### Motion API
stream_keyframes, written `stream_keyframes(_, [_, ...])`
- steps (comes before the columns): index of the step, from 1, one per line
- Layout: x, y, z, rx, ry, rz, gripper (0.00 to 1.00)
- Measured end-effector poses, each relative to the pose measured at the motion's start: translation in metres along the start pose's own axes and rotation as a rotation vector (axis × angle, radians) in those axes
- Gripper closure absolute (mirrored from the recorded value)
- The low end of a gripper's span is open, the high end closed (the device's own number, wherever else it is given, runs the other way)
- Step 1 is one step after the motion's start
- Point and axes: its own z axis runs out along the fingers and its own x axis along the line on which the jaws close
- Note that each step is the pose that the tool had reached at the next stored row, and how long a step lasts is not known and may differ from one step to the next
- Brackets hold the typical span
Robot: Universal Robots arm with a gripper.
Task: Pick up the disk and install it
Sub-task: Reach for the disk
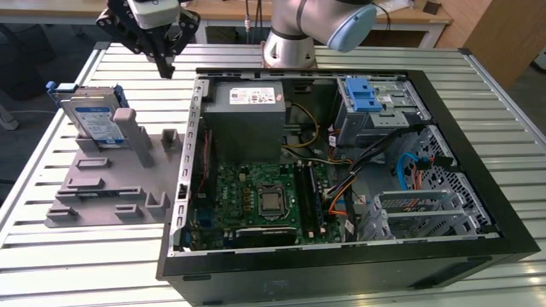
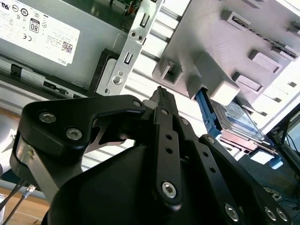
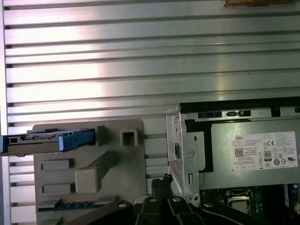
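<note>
progress: none yet, pick-up and install both undone | fingers (image 1: 162, 62): pressed together, empty, above counter (image 1: 77, 259) | disk (image 1: 92, 118): on edge in grey holder (image 1: 102, 192), apart from fingers, outside case (image 1: 341, 265)

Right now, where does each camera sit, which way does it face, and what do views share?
Exterior view: off the arm, high, looking down at the table, the open computer case, the arm and gripper.
First wrist view: on the arm, looking straight down past the gripper at the grey fixture and power supply.
Second wrist view: close behind the gripper, looking obliquely along it toward the fixture.
Shared: all three show the gripper and the disk standing on edge in the fixture.
</note>
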Motion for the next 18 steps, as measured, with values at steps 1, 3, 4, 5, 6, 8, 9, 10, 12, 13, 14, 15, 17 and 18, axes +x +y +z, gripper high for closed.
stream_keyframes(1, [0.0013,0.0002,0.0001,0.0000,0.0001,0.000,0.89])
stream_keyframes(3, [0.0040,0.0005,0.0002,0.0000,0.0002,0.000,0.89])
stream_keyframes(4, [0.0054,0.0007,0.0003,0.0000,0.0003,0.000,0.89])
stream_keyframes(5, [0.0068,0.0010,0.0004,0.0000,0.0004,0.000,0.89])
stream_keyframes(6, [0.0084,0.0011,0.0005,0.0000,0.0004,0.000,0.89])
stream_keyframes(8, [0.0121,0.0012,0.0006,0.0000,0.0005,0.000,0.89])
stream_keyframes(9, [0.0144,0.0013,0.0006,0.0000,0.0006,0.000,0.89])
stream_keyframes(10, [0.0169,0.0015,0.0006,0.0000,0.0006,0.000,0.89])
stream_keyframes(12, [0.0216,0.0017,0.0007,0.0001,0.0008,0.000,0.89])
stream_keyframes(13, [0.0237,0.0020,0.0008,0.0001,0.0009,0.000,0.89])
stream_keyframes(14, [0.0256,0.0026,0.0010,0.0001,0.0010,0.000,0.89])
stream_keyframes(15, [0.0273,0.0032,0.0012,0.0000,0.0012,0.000,0.89])
stream_keyframes(17, [0.0310,0.0041,0.0015,0.0002,0.0023,0.000,0.89])
stream_keyframes(18, [0.0327,0.0046,0.0016,0.0002,0.0031,0.000,0.89])
